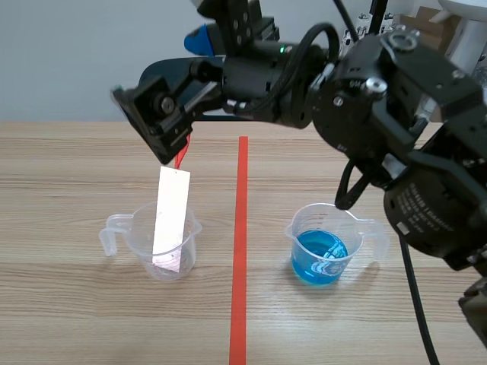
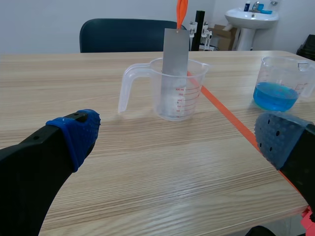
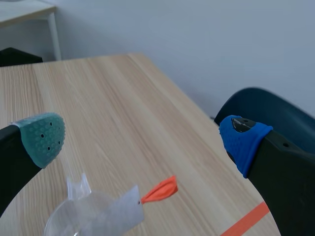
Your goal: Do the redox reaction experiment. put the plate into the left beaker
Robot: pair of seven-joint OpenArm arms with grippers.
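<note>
The plate [image 1: 171, 220] leans inside the left beaker [image 1: 141, 243], its top edge above the rim, directly under the right tool [image 3: 142, 138]. That tool is spread wide and holds nothing. The left tool [image 2: 177, 137], low over the tabletop [image 1: 76, 319], is also wide apart and empty. The blue-filled beaker [image 1: 326, 247] sits well apart.

On the wooden table [image 1: 76, 319] stood a clear left beaker [image 1: 141, 243] and, well apart, a right beaker [image 1: 323, 243] of blue liquid [image 1: 318, 258].
</note>
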